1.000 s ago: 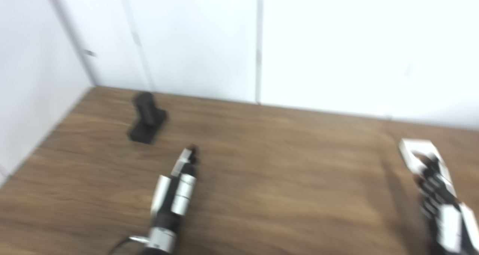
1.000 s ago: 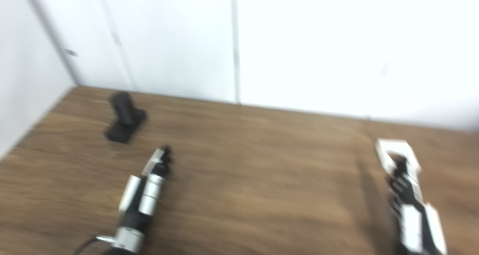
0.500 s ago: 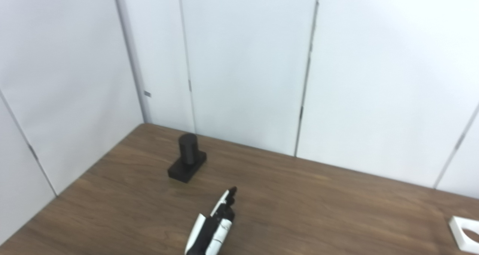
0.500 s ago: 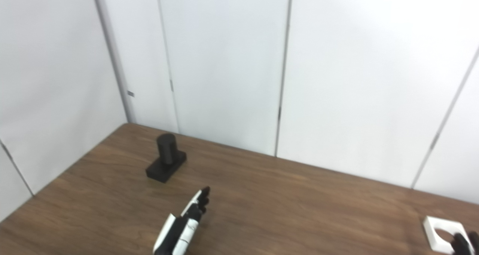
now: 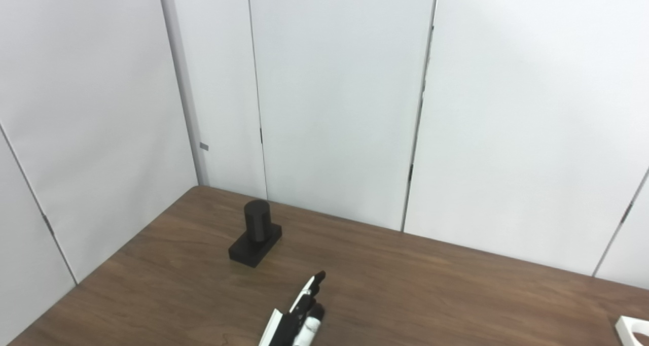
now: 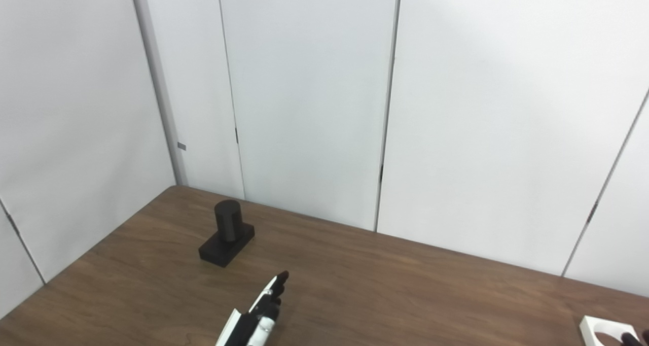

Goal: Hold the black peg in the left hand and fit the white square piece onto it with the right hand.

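Since half a second ago the whole view has tipped up a little, so that's the camera moving; both hands sit lower in the frame and the peg hasn't budged on the table.

Left hand [image 6: 256, 315] pokes in from the bottom edge with its fingers [image 5: 313, 286] stretched out flat and close together, holding nothing, pointing up and away toward the far wall. Black peg [image 5: 256, 233] is ahead of it and off to its left, apart from the fingertips, with bare wooden table [image 5: 431, 285] in between. Peg stands upright, a round post rising straight up from a flat rectangular base, and the base's long side runs diagonally, near-left to far-right.

Right hand [image 6: 635, 339] is barely in shot, just some dark fingertips at the bottom right corner, so can't tell if it's open or closed. They're well above the table, only overlapping in view the white square piece [image 6: 597, 329], which lies flat with its round hole facing up, well apart from the peg.
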